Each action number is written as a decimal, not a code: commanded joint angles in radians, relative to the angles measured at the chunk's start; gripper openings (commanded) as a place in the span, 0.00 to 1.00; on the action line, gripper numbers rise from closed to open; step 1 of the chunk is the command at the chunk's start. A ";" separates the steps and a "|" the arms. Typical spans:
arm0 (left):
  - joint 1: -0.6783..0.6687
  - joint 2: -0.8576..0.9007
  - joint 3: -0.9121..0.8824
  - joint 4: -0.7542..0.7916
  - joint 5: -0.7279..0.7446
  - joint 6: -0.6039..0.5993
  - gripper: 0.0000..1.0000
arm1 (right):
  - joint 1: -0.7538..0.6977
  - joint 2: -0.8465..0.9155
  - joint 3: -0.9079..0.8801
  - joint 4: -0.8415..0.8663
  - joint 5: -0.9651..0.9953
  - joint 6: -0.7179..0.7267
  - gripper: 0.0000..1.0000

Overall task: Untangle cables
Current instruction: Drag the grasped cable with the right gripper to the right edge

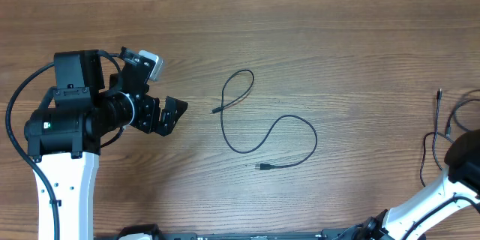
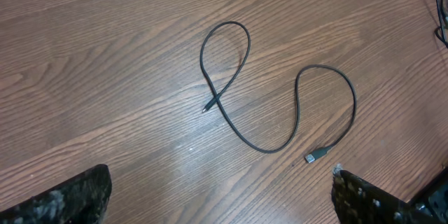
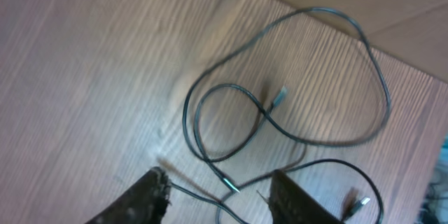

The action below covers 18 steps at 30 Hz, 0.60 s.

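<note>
Left tool (image 1: 174,112): fingers spread wide, nothing held, above the counter (image 1: 345,37).
Right tool (image 3: 220,203): fingers apart, empty, facing a second tangle (image 3: 192,112) at the counter's 3 o'clock edge.
Cable (image 1: 223,124): mid-counter, at 3 o'clock from the left tool and apart from it.
Axis: runs from the loop (image 1: 250,76) at 11 o'clock to the large plug (image 1: 262,166) at 5 o'clock; that plug points to 9 o'clock.
Fault: the small plug (image 1: 214,110) end crosses its own strand once.
Method, judged: pinch just behind the small plug, lift, swing it clear of the strand, and avoid dragging the rest.
</note>
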 commanded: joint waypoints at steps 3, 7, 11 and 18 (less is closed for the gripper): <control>0.005 0.003 0.016 0.001 0.001 0.012 1.00 | -0.003 0.000 -0.022 0.006 -0.132 -0.003 0.82; 0.005 0.003 0.016 0.001 0.001 0.012 1.00 | 0.002 0.000 -0.023 -0.003 -0.412 -0.119 0.96; 0.005 0.003 0.016 0.001 0.001 0.012 1.00 | 0.020 0.000 -0.024 -0.048 -0.589 -0.141 1.00; 0.005 0.003 0.016 0.001 0.001 0.012 1.00 | 0.185 0.000 -0.100 -0.078 -0.646 -0.151 1.00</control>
